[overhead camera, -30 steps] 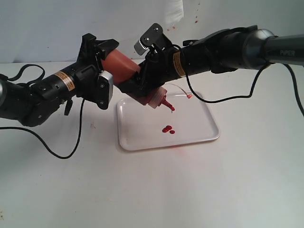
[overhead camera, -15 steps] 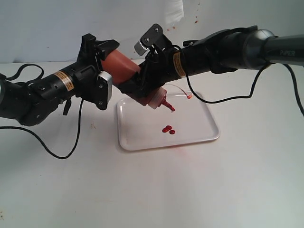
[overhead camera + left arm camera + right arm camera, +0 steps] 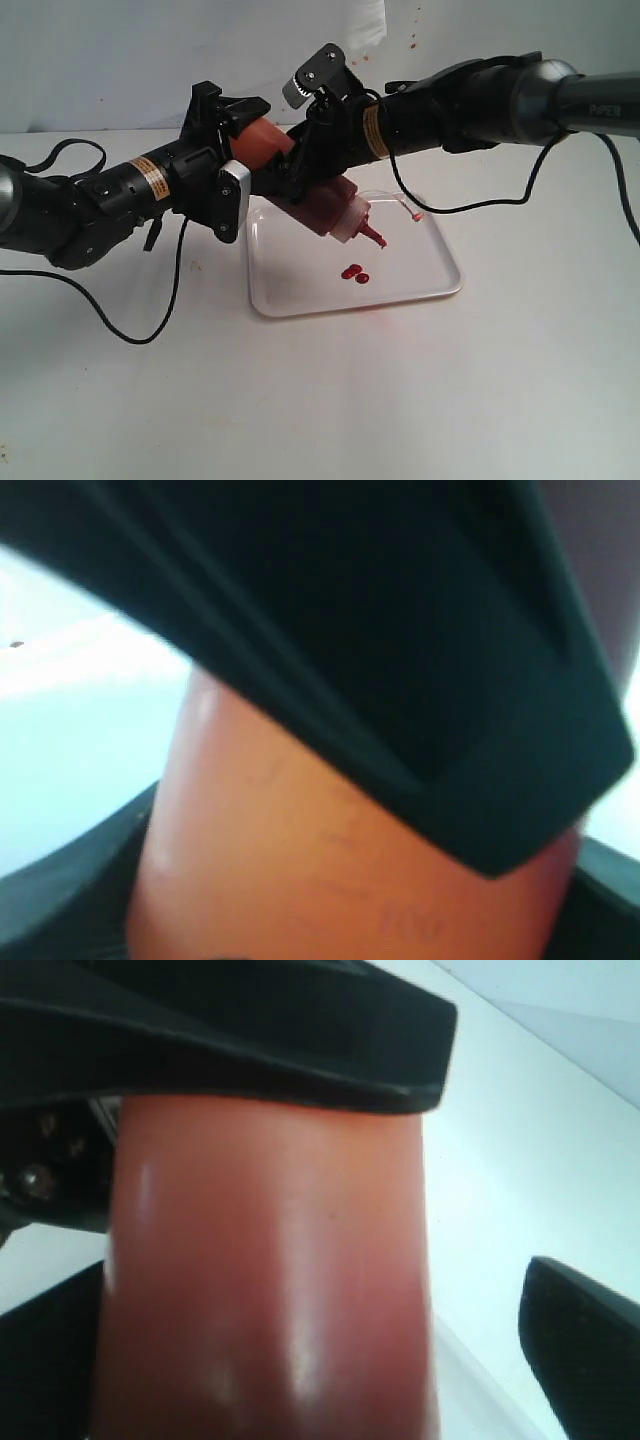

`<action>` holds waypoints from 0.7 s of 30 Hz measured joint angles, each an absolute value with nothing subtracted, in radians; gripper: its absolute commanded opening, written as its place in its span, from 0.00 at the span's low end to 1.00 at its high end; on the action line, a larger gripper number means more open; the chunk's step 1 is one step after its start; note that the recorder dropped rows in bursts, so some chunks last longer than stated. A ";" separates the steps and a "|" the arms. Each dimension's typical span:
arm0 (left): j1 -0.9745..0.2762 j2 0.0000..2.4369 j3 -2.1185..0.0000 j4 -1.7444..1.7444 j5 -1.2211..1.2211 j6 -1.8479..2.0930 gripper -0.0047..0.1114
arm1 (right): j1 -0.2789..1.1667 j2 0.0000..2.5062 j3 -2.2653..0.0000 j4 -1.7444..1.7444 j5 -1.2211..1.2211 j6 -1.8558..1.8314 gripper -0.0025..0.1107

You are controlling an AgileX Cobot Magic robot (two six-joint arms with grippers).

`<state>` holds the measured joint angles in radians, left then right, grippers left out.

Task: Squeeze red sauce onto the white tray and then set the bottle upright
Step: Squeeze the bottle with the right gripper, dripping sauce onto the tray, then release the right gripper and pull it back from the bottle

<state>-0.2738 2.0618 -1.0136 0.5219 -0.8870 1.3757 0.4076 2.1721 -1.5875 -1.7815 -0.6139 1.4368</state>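
Note:
The bottle (image 3: 338, 208) of red sauce hangs tilted over the white tray (image 3: 300, 285), its red-stained nozzle (image 3: 376, 238) pointing down and to the right, with the tethered tip cap (image 3: 412, 212) dangling beside it. My left gripper (image 3: 250, 135) is shut on the bottle's base end; that orange-red wall (image 3: 330, 860) fills the left wrist view. My right gripper (image 3: 305, 180) straddles the bottle's middle. In the right wrist view the bottle (image 3: 270, 1280) lies against one finger, while the other finger (image 3: 585, 1350) stands clear of it. Two small sauce blobs (image 3: 352, 272) lie on the tray.
Black cables trail across the white table (image 3: 330, 400) on both sides of the tray. Tiny red splatters (image 3: 412, 42) mark the back wall. A faint pinkish smear (image 3: 380, 309) runs along the tray's front edge.
The left arm has pushed right with the bottle, so the nozzle now sits further right and lower over the tray. The blobs on the tray look the same.

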 measured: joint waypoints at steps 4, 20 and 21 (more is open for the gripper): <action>-0.274 2.062 -1.014 0.485 -0.883 1.372 0.04 | 0.405 2.163 -1.587 -1.773 -0.603 1.437 0.84; -0.274 2.062 -1.005 0.391 -0.852 1.370 0.04 | 0.349 2.033 -1.589 -1.753 -0.637 1.479 0.83; -0.274 2.062 -1.005 0.388 -0.852 1.370 0.04 | 0.349 2.029 -1.589 -1.753 -0.637 1.483 0.83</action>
